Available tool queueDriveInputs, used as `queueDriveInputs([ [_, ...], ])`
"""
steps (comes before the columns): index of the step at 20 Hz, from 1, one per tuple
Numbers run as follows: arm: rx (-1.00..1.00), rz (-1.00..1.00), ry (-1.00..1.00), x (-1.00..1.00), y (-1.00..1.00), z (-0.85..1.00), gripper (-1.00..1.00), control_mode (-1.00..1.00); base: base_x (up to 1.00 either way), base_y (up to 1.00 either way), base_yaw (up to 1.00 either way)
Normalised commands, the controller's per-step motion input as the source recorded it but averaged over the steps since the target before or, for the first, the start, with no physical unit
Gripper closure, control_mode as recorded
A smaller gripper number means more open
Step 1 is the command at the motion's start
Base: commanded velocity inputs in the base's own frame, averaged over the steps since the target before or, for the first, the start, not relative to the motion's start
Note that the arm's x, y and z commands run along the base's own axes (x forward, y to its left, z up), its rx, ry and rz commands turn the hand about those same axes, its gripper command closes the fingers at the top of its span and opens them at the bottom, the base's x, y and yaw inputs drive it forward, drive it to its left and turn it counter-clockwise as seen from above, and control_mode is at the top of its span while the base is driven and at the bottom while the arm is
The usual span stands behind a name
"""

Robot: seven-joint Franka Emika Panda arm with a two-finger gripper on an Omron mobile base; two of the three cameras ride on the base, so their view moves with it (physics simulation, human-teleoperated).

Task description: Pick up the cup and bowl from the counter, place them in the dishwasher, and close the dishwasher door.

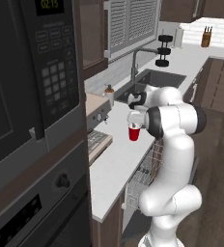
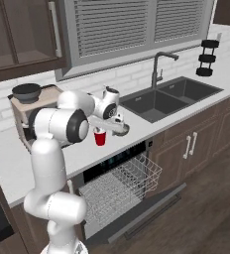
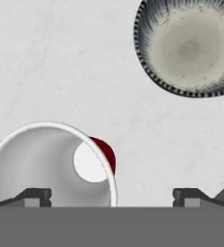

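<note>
The red cup (image 1: pixel 134 133) (image 2: pixel 100 138) stands upright on the counter (image 1: pixel 114 166) (image 2: pixel 3 154), above the open dishwasher (image 2: pixel 114 191). My gripper (image 1: pixel 133 122) (image 2: pixel 101 127) (image 3: pixel 111 198) hangs open just over it, pointing down. In the hand view the cup (image 3: pixel 51 161) sits off to the left, its white inside under the left fingertip (image 3: pixel 34 197), and nothing is held. The grey ribbed bowl (image 3: pixel 191 46) (image 2: pixel 123 130) rests on the counter close beside the cup. The dishwasher door (image 2: pixel 151 206) lies folded down, and the wire rack (image 2: pixel 124 181) (image 1: pixel 144 174) is slid out.
A dark double sink (image 2: pixel 169 96) (image 1: pixel 155 79) with a tall faucet (image 2: pixel 159 64) lies past the bowl. A soap bottle (image 1: pixel 109 91) stands by the sink. The black wall oven (image 1: pixel 32 144) walls off the counter's left end. A coffee machine with a dark bowl-shaped top sits behind my arm.
</note>
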Motion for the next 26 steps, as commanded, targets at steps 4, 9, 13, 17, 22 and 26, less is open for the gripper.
queueDriveInputs([
  [4, 0.0, -0.01, 0.0, 0.0, 0.0, -0.39, -1.0, -1.0, 0.0, 0.0, 0.0],
  [9, 0.0, -0.02, 0.0, 0.0, 0.0, -0.26, -1.0, -1.0, 0.0, 0.0, 0.0],
  [13, 0.0, -0.02, 0.0, 0.0, 0.0, -0.22, 1.0, -1.0, 0.0, 0.0, 0.0],
  [17, 0.0, -0.01, 0.0, 0.0, 0.0, -0.06, 1.0, -1.0, 0.0, 0.0, 0.0],
  [22, 0.02, 0.0, 0.0, -0.08, -0.05, 0.0, 1.0, -1.0, 0.0, 0.0, 0.0],
  [26, 0.08, 0.14, -0.26, -0.87, -0.34, 0.02, 1.0, -1.0, 0.0, 0.0, 0.0],
])
